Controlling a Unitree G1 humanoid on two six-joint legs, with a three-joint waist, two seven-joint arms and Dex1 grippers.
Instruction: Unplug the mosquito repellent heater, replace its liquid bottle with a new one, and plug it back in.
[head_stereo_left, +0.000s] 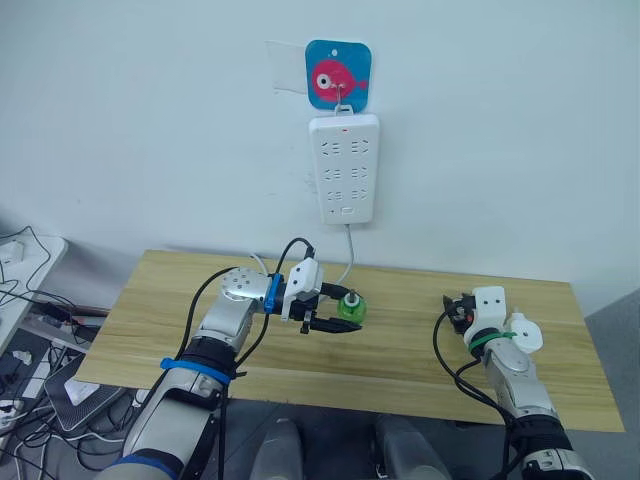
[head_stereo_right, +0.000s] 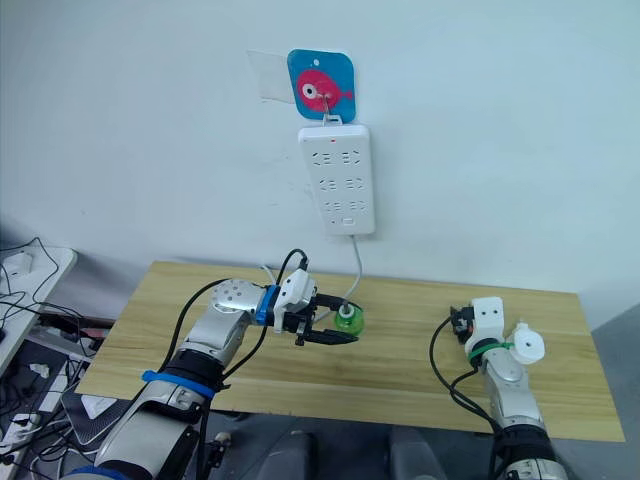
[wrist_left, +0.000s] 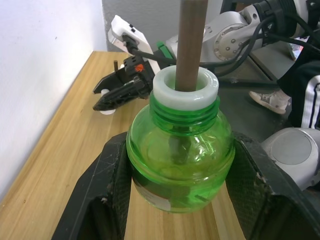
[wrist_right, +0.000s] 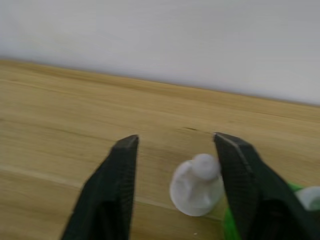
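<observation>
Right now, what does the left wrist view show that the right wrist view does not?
Left wrist view: a green bottle with a brown wick, clamped in the left gripper. Right wrist view: a white cap, seen plainly, lying on the table between the open fingers of the right gripper. Both: the table, the wall and the right gripper.

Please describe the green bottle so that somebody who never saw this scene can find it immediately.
Look at the wooden table below the white power strip that hangs on the wall. Near the table's middle, the left gripper is closed on the green bottle. It is small, round and of clear green, with a white collar and a brown wick rising from its neck; another green bottle is by the right gripper.
</observation>
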